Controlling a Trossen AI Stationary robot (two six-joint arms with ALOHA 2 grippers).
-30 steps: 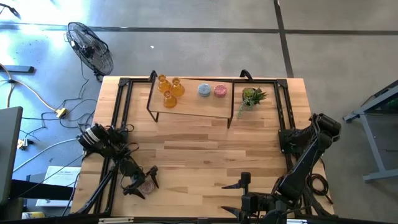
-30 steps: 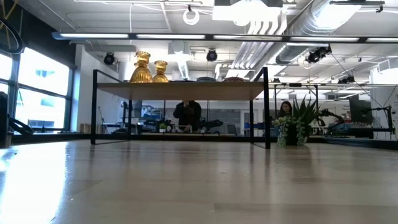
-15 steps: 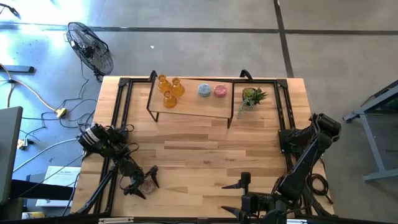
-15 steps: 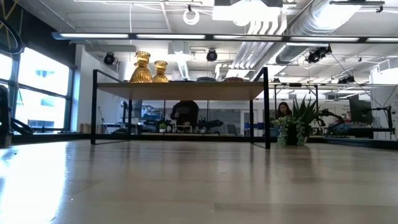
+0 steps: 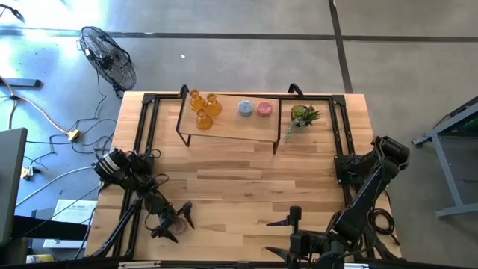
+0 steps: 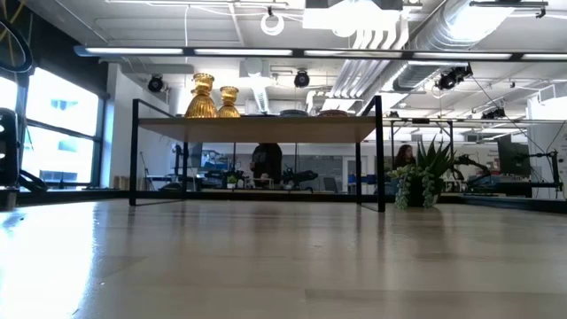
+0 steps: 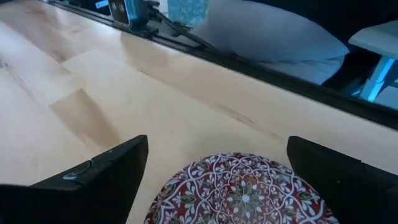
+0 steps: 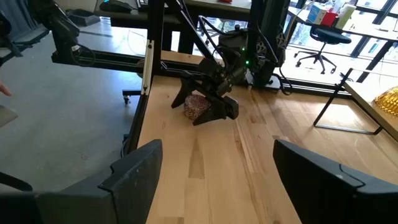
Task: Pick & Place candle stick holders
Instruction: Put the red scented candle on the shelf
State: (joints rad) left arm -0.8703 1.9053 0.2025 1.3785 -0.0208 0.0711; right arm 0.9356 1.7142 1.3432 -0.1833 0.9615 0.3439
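A squat round mauve holder with a red and white pattern on top is at the table's near left, between the fingers of my left gripper. It also shows in the right wrist view. Three amber bottle-like holders, a blue-grey one and a pink one stand on the wooden shelf at the far side. My right gripper waits open and empty near the table's near edge. My left gripper has the mauve holder between its two fingers, one on each of its opposite round sides. The fingers slant down from the table's left. The holder stays upright, top up; whether it is clear of the table I cannot tell.
A small green potted plant stands at the shelf's right end and shows in the low view. Black frame rails run along the table's left and right sides. Bare wood lies between the shelf and the grippers.
My left gripper has shifted a little toward the table's near edge, with the mauve holder staying between its fingers.
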